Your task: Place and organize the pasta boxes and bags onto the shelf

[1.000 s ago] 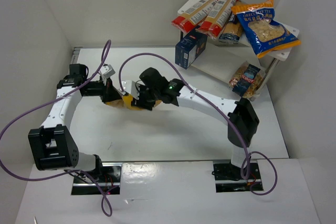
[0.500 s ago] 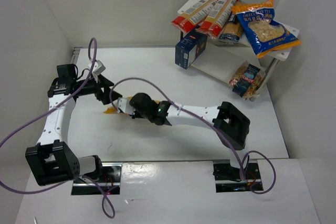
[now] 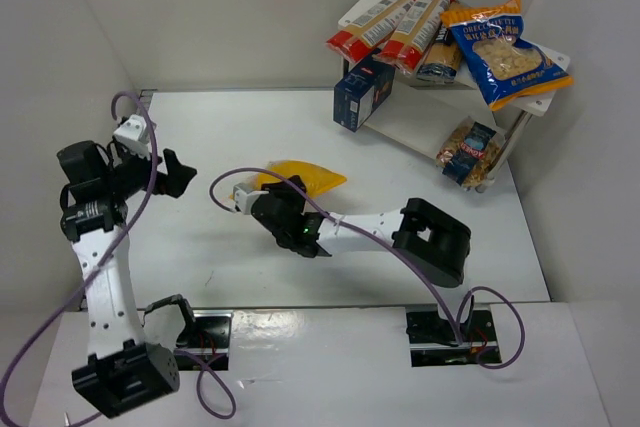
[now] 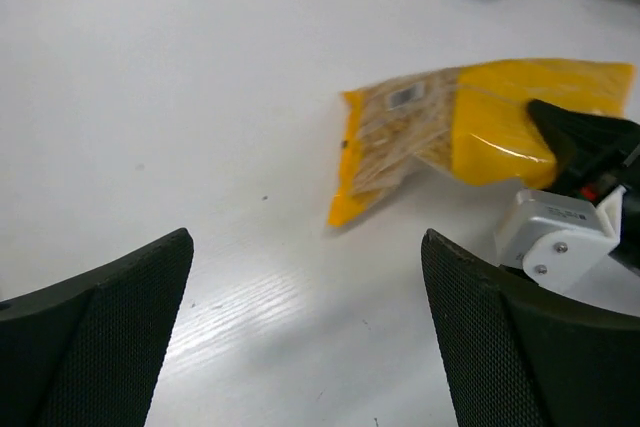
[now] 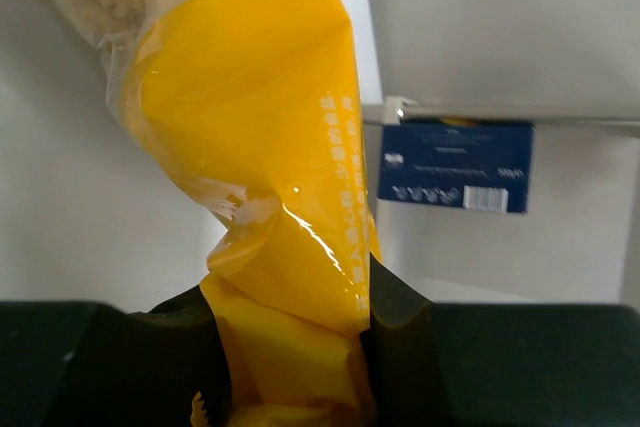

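Left hand [image 4: 305, 242] had pulled back toward the left wall since the earlier frame and no longer touched the yellow bag [image 3: 303, 175]. The bag, then mostly hidden between the two hands, now showed as a wedge on the far side of the right hand [image 5: 290, 317].

Table [image 3: 250, 117]: white, walled on three sides.

Shelf [image 3: 415, 122]: far right corner, set askew. On the top board lay the blue-and-orange bag [image 3: 505, 47], with two red-and-cream boxes [image 3: 418, 19] side by side to its left. Dark blue box [image 3: 362, 90] stood at the left end of the lower board. Small clear bag [image 3: 470, 150] sat at that board's right end.

Yellow bag was held up above the table near its middle, well apart from the shelf, window end pointing away from the right hand.

Right hand: fingers pinched on the bag's plain yellow end. Left hand: fingers spread wide, nothing between them.
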